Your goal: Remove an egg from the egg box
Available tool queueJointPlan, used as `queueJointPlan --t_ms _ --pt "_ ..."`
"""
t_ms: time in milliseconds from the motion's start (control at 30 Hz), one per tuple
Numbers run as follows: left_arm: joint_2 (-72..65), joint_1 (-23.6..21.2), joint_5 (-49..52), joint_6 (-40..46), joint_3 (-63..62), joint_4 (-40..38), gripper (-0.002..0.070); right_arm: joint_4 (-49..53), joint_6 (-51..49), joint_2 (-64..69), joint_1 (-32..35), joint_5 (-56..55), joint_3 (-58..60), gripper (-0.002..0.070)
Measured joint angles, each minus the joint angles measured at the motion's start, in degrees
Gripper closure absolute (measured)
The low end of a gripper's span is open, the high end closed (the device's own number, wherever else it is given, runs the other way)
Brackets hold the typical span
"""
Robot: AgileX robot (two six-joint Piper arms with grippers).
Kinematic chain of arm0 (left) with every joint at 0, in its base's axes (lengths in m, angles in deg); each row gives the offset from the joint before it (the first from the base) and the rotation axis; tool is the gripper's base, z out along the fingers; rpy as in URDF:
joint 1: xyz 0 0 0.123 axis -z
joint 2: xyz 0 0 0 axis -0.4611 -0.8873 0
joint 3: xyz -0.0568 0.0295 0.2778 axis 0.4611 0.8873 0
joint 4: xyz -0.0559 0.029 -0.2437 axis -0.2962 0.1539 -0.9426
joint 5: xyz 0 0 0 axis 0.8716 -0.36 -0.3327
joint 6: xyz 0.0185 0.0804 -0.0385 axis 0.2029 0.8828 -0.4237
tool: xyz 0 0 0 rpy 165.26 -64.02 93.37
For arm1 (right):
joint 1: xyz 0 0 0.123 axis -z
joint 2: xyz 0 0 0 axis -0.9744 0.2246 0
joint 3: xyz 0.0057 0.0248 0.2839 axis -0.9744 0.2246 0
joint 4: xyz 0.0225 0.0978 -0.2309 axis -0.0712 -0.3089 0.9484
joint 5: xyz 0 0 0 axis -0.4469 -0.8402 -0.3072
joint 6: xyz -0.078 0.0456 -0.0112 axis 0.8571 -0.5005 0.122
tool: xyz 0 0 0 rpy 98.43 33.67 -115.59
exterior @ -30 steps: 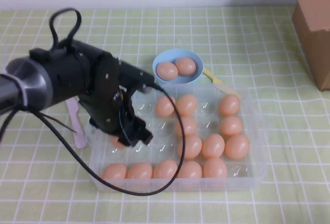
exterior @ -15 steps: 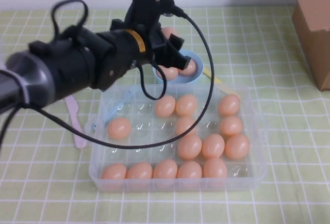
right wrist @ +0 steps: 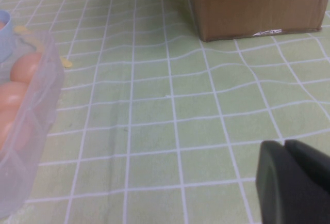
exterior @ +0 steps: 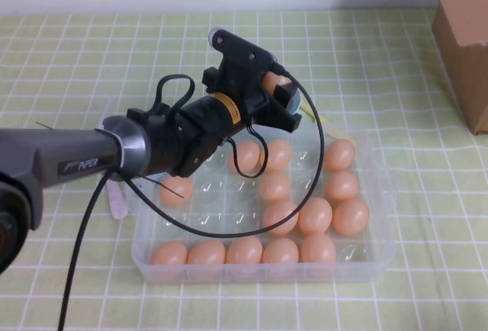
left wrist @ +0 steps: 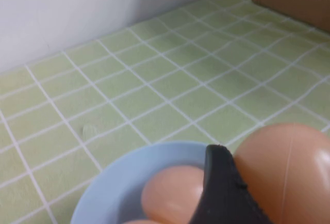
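Note:
My left gripper (exterior: 276,88) is shut on an egg (exterior: 272,81) and holds it just above the small light-blue bowl (exterior: 294,104) behind the egg box (exterior: 375,258). In the left wrist view the held egg (left wrist: 294,167) sits against a black finger (left wrist: 227,198), over the bowl (left wrist: 118,182), which has another egg (left wrist: 167,195) in it. The clear egg box holds several more eggs (exterior: 282,216) in its cups. My right gripper (right wrist: 291,182) is shut and empty, low over the tablecloth to the right of the egg box (right wrist: 36,100).
A brown cardboard box (exterior: 465,33) stands at the back right and also shows in the right wrist view (right wrist: 252,2). A pink plastic scoop (exterior: 118,203) lies left of the egg box. A green checked cloth (exterior: 427,194) covers the table.
My left gripper rose from the left part of the egg box and swung back and right. It is now over the blue bowl with an egg in it.

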Motion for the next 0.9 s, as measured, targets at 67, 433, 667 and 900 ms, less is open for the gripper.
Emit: queueJointPlan --t_ms 67,433,667,900 --pt "-0.63 -0.12 0.00 0.00 0.00 0.00 0.0311 0.00 0.00 0.00 0.00 0.00 0.00 0.0694" --pt "-1.10 -0.93 1.60 -0.09 0.00 -0.08 0.0195 0.00 0.00 0.00 0.00 0.00 0.00 0.0694" --pt "6.88 -1.03 1.47 0.41 2.56 1.57 0.0272 0.00 0.00 0.00 0.00 0.00 0.00 0.0694" --pt "20.55 -1.38 -1.28 3.56 16.25 1.68 0.0628 0.00 0.00 0.00 0.00 0.05 0.00 0.0694"
